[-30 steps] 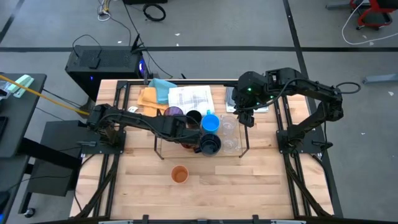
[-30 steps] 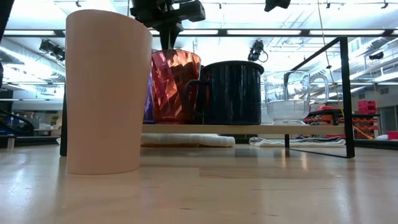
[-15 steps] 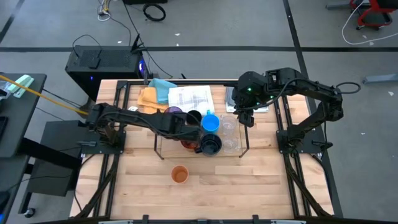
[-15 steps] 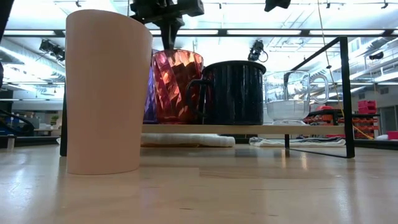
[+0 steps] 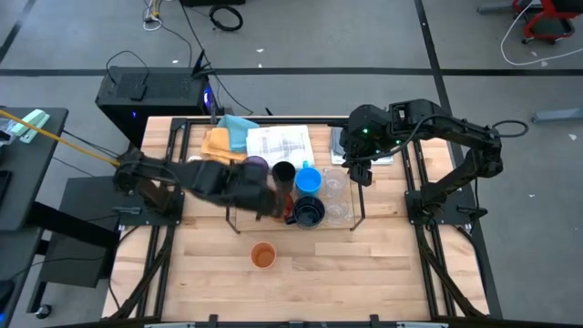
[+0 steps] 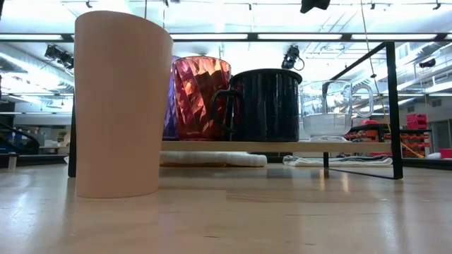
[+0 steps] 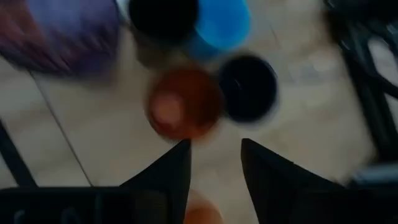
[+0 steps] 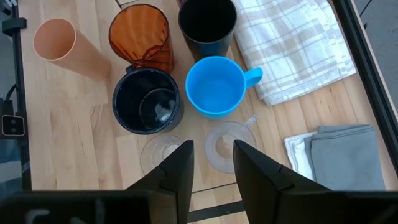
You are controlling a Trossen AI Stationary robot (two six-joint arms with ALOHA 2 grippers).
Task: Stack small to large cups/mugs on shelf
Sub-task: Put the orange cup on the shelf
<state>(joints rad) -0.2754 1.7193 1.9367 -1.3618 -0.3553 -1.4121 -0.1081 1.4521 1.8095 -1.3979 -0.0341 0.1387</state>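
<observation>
Cups (image 8: 209,86) stand upright on the shelf (image 6: 282,146) (one orange cup (image 5: 263,255) apart).

Crowding the shelf (image 5: 239,221): orange cup (image 8: 140,36), navy mug (image 8: 147,101), blue mug (image 8: 216,86), black cup (image 8: 207,21); leaving bare table (image 5: 364,264) around the lone orange cup (image 5: 263,255).

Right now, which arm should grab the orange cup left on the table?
Left, probably. Its gripper is open over the front of the shelf, close to the cup. The right gripper is over the shelf's far right end, with the shelved cups in between.
</observation>
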